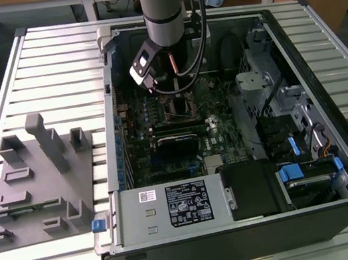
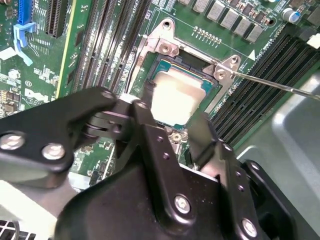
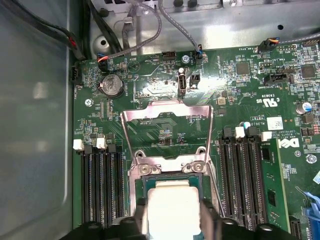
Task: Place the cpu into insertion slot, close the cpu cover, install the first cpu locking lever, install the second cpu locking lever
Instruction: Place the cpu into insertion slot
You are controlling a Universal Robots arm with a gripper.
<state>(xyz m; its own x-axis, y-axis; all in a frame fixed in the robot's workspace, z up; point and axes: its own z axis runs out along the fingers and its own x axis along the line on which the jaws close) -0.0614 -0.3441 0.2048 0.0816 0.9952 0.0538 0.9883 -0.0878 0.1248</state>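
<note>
Cpu sat square over the slot, directly between the fingers. Gripper was straight above the slot, jaws closed down to cpu width, one finger against each of two opposite edges. I read that as gripping the chip. Grip axis ran across the slot, from one bank of memory slots toward the other bank. The two free cpu edges faced the cover hinge and away from it. Chip was near enough square, so no long axis to speak of. Its edges looked parallel to the slot frame in both wrist views. Couldn't tell whether it was fully seated or a hair above the contacts. Cover was open, hinged on the slot's side facing the coin cell and tipped back over the board. Board showed through its window, and it was clear of both cpu and fingers. In the second wrist view, a lever, a thin bright rod, ran outward from a slot corner across the memory slots, apparently unlatched. In the exterior view the arm hung roughly vertical over the slot inside the open case. Judgement: placement was the step in hand; cover and both levers not yet done.
</note>
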